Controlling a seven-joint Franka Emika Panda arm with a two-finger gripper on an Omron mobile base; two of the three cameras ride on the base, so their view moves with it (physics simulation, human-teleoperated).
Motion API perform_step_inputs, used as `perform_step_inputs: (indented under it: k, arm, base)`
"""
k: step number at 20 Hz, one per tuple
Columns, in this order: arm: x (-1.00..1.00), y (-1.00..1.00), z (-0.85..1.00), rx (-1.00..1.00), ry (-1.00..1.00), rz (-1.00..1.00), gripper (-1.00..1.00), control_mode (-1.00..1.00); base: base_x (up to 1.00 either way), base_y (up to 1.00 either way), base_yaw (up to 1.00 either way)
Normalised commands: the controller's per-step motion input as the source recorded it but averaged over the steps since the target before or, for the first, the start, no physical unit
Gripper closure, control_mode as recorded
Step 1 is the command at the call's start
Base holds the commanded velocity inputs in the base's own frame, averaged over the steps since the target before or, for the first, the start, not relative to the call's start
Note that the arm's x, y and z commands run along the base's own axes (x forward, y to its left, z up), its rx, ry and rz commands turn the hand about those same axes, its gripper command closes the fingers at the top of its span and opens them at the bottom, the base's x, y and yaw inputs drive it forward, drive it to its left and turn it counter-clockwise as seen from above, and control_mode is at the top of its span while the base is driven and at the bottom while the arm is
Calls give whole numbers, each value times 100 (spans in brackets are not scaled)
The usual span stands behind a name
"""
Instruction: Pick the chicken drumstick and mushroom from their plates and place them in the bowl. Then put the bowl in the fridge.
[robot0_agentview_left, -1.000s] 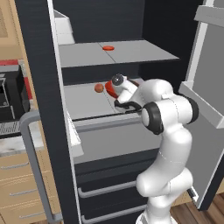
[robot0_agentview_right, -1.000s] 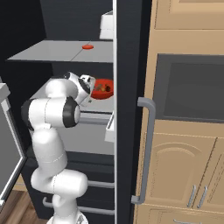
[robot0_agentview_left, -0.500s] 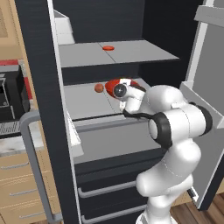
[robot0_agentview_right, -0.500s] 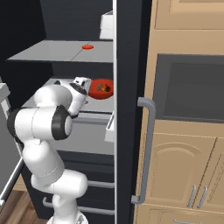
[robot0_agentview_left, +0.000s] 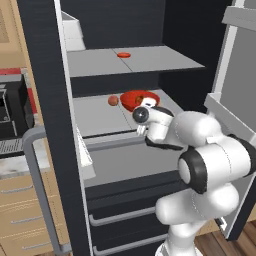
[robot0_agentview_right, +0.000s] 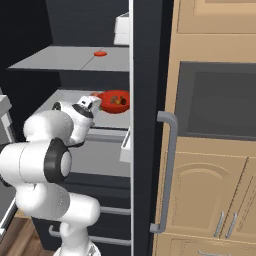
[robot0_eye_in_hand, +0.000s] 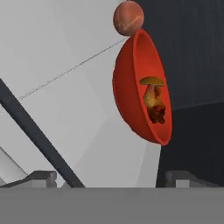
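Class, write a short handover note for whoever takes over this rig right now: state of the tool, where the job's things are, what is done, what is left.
Tool: open, holding nothing, pointing at the red bowl from in front of the shelf.
Red bowl: resting on the middle shelf of the open black fridge, with a small round reddish-brown item beside it.
Mushroom: in the bowl, with a darker browned piece under it that looks like the chicken drumstick.
Done: food in the bowl, bowl in the fridge.
Left: apparently only drawing the arm out of the fridge; doors stand open.
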Motion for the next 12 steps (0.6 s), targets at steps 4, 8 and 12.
perform_step_inputs:
  k: [4,8,12]
  arm:
    - [-43,12,50,22,7,-24,-100,-100]
    - [-45,12,50,14,7,-28,-100,-100]
    - [-42,10,56,9,11,-29,-100,-100]
  base:
    - [0,0,0]
    - [0,0,0]
    - [0,0,0]
